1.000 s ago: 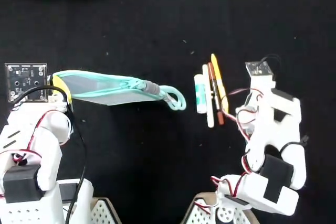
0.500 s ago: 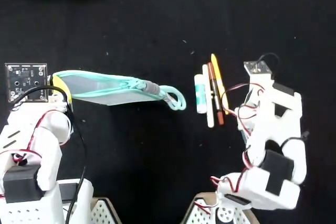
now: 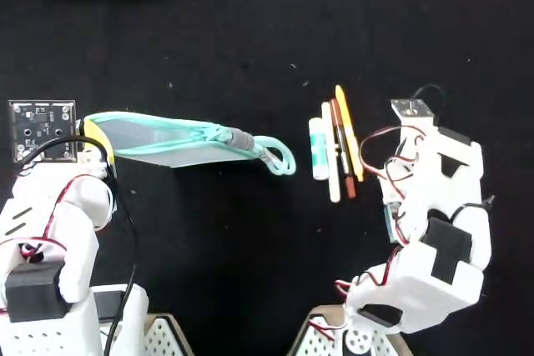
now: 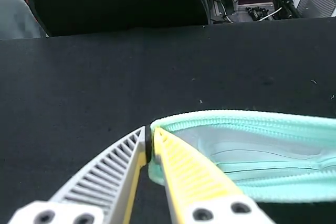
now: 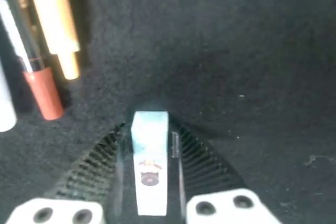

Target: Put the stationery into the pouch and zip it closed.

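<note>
The left gripper (image 4: pixel 149 132) is pinching an end of the one pouch (image 4: pixel 252 140), the right gripper (image 5: pixel 149 128) is clasping one eraser (image 5: pixel 149 174), and three pens (image 3: pixel 341 152) and one tube (image 3: pixel 318 148) are lying nearby.

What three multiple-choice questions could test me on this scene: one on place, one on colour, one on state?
1. Where do the pens lie?
A. Between the pouch and the right arm
B. Inside the pouch
C. Behind the left arm

2. What colour is the pouch?
A. Red
B. Mint green
C. Black

3. What is the right gripper doing?
A. Hanging open
B. Holding a pen
C. Clamping a small block

Answers: 1 A, the high view shows them between the two. 2 B, its fabric is mint green. 3 C, the right wrist view shows the block between the jaws.
</note>
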You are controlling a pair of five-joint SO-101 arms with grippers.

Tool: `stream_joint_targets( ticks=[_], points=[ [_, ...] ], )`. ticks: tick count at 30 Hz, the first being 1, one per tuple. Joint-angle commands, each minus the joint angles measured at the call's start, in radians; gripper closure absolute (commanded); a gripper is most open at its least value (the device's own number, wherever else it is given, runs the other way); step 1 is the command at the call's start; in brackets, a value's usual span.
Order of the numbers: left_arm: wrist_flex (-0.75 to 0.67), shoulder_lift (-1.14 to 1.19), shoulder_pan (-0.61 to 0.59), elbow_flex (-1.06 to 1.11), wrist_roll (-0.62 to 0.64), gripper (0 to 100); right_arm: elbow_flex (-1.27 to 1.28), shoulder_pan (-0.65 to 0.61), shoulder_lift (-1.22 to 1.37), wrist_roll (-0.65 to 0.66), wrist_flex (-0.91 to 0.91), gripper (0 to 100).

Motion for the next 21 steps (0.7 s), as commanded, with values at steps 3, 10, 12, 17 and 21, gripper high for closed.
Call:
stream_joint_targets(
  ticks=[3, 10, 12, 17, 21],
  points=[
    [0.029, 0.020, 0.005, 0.050, -0.011, 97, 0.074, 0.002, -0.245, 0.029, -0.009, 98.5],
    [0.029, 0.020, 0.005, 0.050, -0.011, 97, 0.174, -0.029, -0.753, -0.035, 0.092, 98.5],
    [0.029, 0.020, 0.007, 0.056, -0.011, 97, 0.171, -0.091, -0.894, -0.074, 0.143, 98.5],
    [0.023, 0.020, 0.007, 0.101, -0.011, 97, -0.001, -0.328, -1.152, -0.250, 0.287, 98.5],
    [0.023, 0.020, 0.019, 0.102, -0.011, 97, -0.266, -0.506, -1.175, -0.413, 0.356, 98.5]
  ],
)
